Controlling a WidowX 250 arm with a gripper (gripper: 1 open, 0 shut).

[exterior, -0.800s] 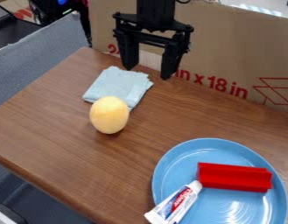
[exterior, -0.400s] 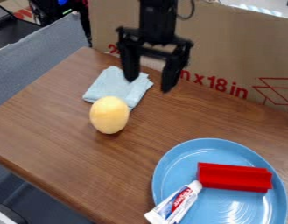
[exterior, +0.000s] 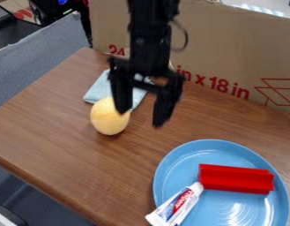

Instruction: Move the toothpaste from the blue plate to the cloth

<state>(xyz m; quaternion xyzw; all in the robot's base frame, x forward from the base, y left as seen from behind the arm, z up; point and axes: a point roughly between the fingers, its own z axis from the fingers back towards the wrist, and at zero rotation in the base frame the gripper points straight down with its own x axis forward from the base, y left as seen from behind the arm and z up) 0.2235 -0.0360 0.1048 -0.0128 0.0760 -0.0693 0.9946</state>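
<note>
The toothpaste (exterior: 176,206), a small white tube with red and blue print, lies on the left rim of the blue plate (exterior: 247,212) at the lower right. The cloth (exterior: 103,85), pale blue-green and rumpled, lies at the back left of the table, partly hidden behind my arm. My gripper (exterior: 144,104) hangs open above the table, between the cloth and the plate, just right of the yellow ball. Nothing sits between its black fingers (exterior: 162,104). It is well up and to the left of the toothpaste.
A yellow ball (exterior: 107,116) rests just in front of the cloth. A red rectangular block (exterior: 236,178) lies on the plate behind the toothpaste. A cardboard box (exterior: 229,44) stands along the back edge. The wooden table (exterior: 64,132) ends at the left and front.
My gripper has come forward and down from the back of the table toward the plate, staying open. The objects have not moved.
</note>
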